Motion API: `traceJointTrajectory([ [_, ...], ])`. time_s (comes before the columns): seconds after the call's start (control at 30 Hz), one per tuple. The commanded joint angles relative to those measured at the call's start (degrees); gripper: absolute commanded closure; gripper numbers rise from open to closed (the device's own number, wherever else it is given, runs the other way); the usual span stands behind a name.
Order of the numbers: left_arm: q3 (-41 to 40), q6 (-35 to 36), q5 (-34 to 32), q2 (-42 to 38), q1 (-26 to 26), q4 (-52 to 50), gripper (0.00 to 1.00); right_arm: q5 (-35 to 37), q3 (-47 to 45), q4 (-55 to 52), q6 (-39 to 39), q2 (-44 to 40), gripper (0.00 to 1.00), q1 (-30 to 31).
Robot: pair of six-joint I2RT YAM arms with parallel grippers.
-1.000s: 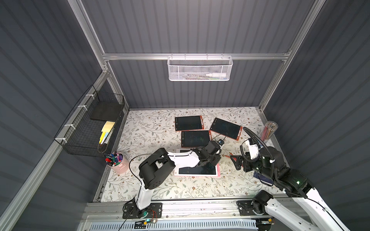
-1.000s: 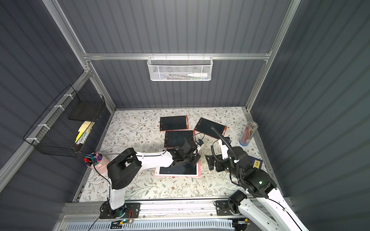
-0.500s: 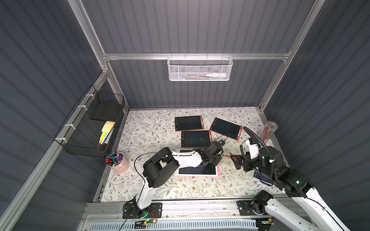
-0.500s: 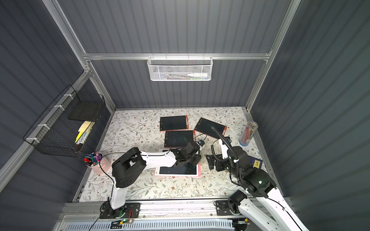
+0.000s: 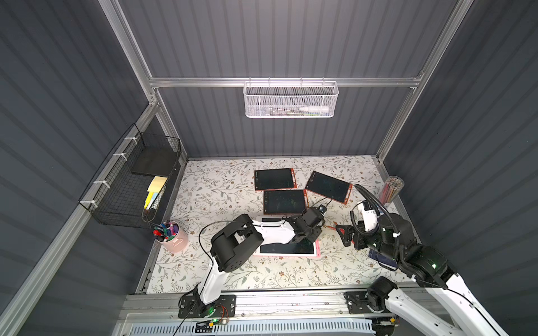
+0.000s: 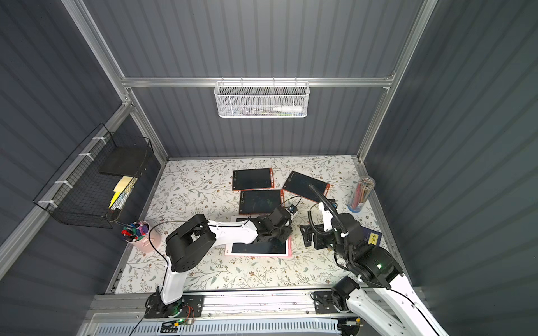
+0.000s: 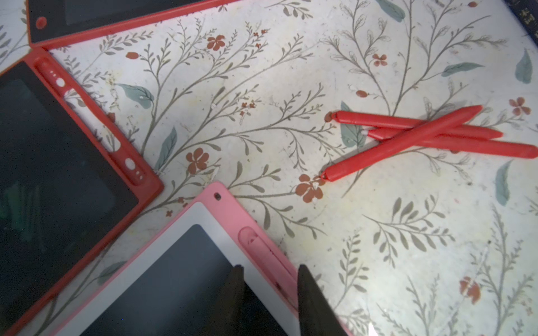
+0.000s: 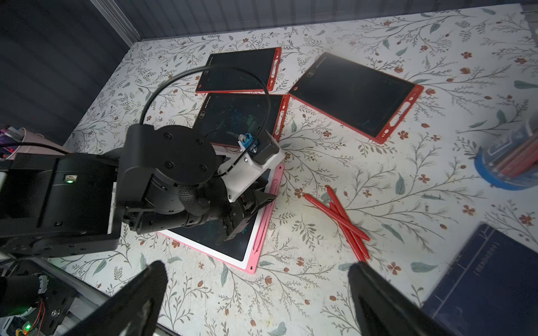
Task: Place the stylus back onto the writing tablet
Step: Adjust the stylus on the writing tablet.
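Two dark fingers [image 7: 237, 291] of the left gripper [image 7: 270, 267] stand partly apart low over the pink writing tablet [image 7: 230, 209]. One is above its dark screen and the other at its outer rim. The gap between them is wider than the pink stylus [image 7: 259, 244] lying there. That stylus sits lengthwise in the groove along the tablet's short edge; the fingers straddle it and grasp nothing.

Near the pink writing tablet, off that grooved edge, three red styluses [image 7: 407, 136] lie crossed in a loose pile on the floral mat [image 7: 262, 101]. The right gripper [image 8: 256, 291] hangs on the far side of that pile from the tablet, jaws spread wide and empty. A dark blue book [image 8: 489, 276] lies farther out the same way.

Just behind the pink writing tablet lies a red tablet [image 5: 284, 201], one corner close to it. A second red tablet [image 5: 274, 179] and a third red tablet [image 5: 328, 186] lie farther back, the third one tilted.
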Motion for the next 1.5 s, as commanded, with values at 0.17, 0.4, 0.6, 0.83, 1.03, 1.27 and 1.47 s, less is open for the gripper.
traceJointTrajectory([
  [0.17,1.4,-1.7,-1.4,1.9,-0.5,-0.8,0.66,0.4,-0.4,0.4,0.2,-0.9,0.01,0.2],
  [0.4,1.1,-2.2,-1.9,1.4,-0.6,-0.8,0.66,0.4,-0.5,0.5,0.2,-0.9,0.01,0.2],
  [0.6,2.2,-3.5,-0.2,0.0,-0.5,-0.7,0.66,0.4,-0.5,0.5,0.3,-0.9,0.01,0.3],
  [0.83,1.9,-3.1,1.8,-3.4,-0.5,-1.4,0.67,-1.4,0.4,-0.5,0.4,-0.6,0.01,0.2],
  [1.03,1.0,-2.2,1.3,-4.8,-0.6,-3.9,0.67,-2.6,3.1,-4.0,0.9,-0.8,0.01,0.2],
  [1.27,0.1,-1.0,1.8,-5.9,-0.5,-6.1,0.66,-4.3,3.7,-6.6,1.2,-3.6,0.01,0.3],
  [1.47,0.3,-0.6,3.4,-5.7,-0.5,-7.0,0.65,-4.2,1.2,-4.3,1.4,-5.3,0.01,0.2],
])
